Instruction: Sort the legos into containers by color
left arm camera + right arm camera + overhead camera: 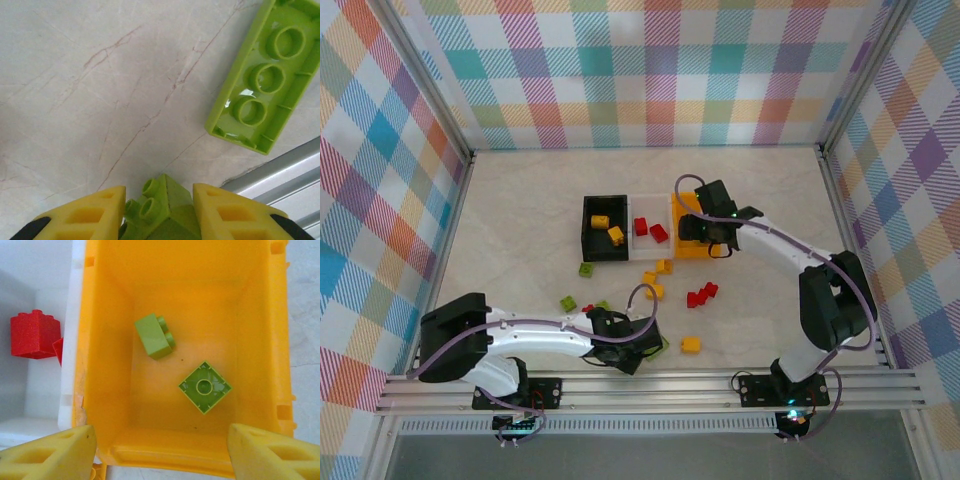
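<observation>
Two green legos point(154, 335) in orange bin point(180, 270), red legos point(34, 335) in white bin point(68, 365).

Scattered legos point(701, 294) near three bins point(587, 228)

surface point(510, 230): pale marble pattern, thin reddish-brown veins | backdrop panels point(660, 70): multicolour plaid, standing on far, left and right sides | aluminium rails point(650, 385): silver, paired, running along near edge just beside surface | frame posts point(425, 82): grey metal, at both far corners, along seams between panels
</observation>
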You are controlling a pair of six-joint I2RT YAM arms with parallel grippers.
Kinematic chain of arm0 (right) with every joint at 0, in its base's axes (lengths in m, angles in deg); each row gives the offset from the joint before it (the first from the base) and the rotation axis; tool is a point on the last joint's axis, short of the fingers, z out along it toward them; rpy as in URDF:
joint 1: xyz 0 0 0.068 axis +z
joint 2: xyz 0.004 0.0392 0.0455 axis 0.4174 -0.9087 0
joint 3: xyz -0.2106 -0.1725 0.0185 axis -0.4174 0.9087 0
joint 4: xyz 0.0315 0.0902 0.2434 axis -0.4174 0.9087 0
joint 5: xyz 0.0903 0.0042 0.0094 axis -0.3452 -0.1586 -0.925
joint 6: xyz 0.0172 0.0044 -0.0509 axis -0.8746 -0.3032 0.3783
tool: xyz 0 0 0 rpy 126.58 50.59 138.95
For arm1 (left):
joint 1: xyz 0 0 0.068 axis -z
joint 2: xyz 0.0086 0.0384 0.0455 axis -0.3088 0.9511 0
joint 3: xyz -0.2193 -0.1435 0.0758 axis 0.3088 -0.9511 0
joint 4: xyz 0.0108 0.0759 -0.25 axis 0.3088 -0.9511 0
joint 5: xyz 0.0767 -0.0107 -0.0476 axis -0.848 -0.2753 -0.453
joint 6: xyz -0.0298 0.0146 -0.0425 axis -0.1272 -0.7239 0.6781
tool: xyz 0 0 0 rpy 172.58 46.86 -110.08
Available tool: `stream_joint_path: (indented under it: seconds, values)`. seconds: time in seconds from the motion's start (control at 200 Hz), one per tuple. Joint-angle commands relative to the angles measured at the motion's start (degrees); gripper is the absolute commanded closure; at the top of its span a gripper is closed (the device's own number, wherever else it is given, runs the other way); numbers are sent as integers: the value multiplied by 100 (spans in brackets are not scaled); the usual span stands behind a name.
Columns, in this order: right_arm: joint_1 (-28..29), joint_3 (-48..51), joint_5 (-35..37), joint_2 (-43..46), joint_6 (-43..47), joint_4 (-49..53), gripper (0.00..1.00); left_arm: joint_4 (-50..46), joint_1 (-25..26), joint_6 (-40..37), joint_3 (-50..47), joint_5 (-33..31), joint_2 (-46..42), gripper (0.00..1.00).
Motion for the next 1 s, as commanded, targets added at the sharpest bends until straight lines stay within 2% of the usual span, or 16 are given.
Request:
stream_joint_path:
  seconds: [0.0, 0.205, 0.48, 0.71, 0.9, 0.95, 0.995]
  values:
    - [29, 133, 103, 376, -104, 20, 30, -272, -168, -126, 354, -296, -294, 73]
    - [-6, 721, 127, 902, -262, -43, 30, 35, -1210, -916, 1263, -192, -286, 73]
    - [-10, 1603, 55, 1729, -503, -130, 30, 632, -2634, -1514, 3223, 419, 1070, 73]
    - [-8, 1983, 0, 2052, -573, -114, 29, 528, -2991, -1585, 5195, 753, 2708, 74]
    - [-6, 2113, 8, 2179, -555, -117, 29, 123, -3089, -1521, 6553, 635, 3783, 74]
    - [-6, 2124, 24, 2203, -547, -99, 29, -2, -3116, -1497, 6875, 648, 4023, 71]
    - [-6, 2144, 26, 2232, -531, -94, 28, -119, -3117, -1501, 7149, 653, 4214, 62]
